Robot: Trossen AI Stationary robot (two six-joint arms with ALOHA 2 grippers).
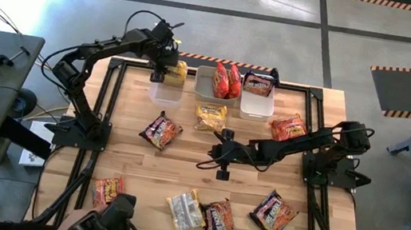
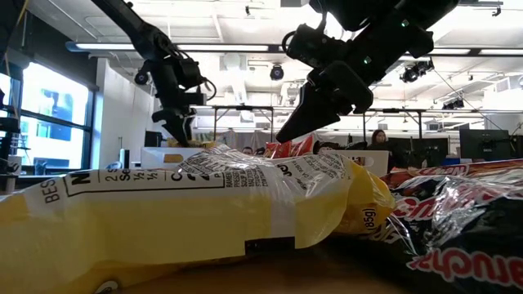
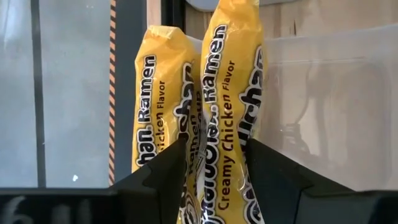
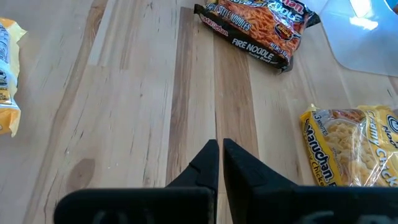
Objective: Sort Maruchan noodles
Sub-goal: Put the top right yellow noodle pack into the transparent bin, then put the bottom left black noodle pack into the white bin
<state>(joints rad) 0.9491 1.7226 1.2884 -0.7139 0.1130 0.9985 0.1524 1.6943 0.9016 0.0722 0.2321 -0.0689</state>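
A: Status of the sort?

B: Three tubs stand along the far edge of the table (image 1: 125,168). The left tub (image 1: 162,93) holds yellow packets (image 3: 158,99) on edge. The middle tub (image 1: 203,82) holds two red packets (image 1: 226,81). The right tub (image 1: 257,106) holds one dark packet (image 1: 259,80).

A: Left gripper?

B: The left gripper (image 1: 165,67) is over the left tub. Its fingers (image 3: 155,180) flank a Creamy Chicken packet (image 3: 230,106) standing in that tub. The jaws are partly apart with the packet between them; whether they grip it or have let go cannot be told. Judged from its position, this packet is as good as placed.

A: Right gripper?

B: The right gripper (image 1: 220,151) hangs over the middle of the table, jaws closed, holding nothing.

A: What is left?

B: Seven packets lie loose on the table: a yellow one (image 1: 211,117) just in front of the middle tub, a red one (image 1: 288,127) near the right tub, a dark one (image 1: 160,130) left of centre, and four along the near edge, including a red one (image 1: 108,191), a pale yellow one (image 1: 185,210) and two dark ones (image 1: 220,220). Judgement: under halfway done.
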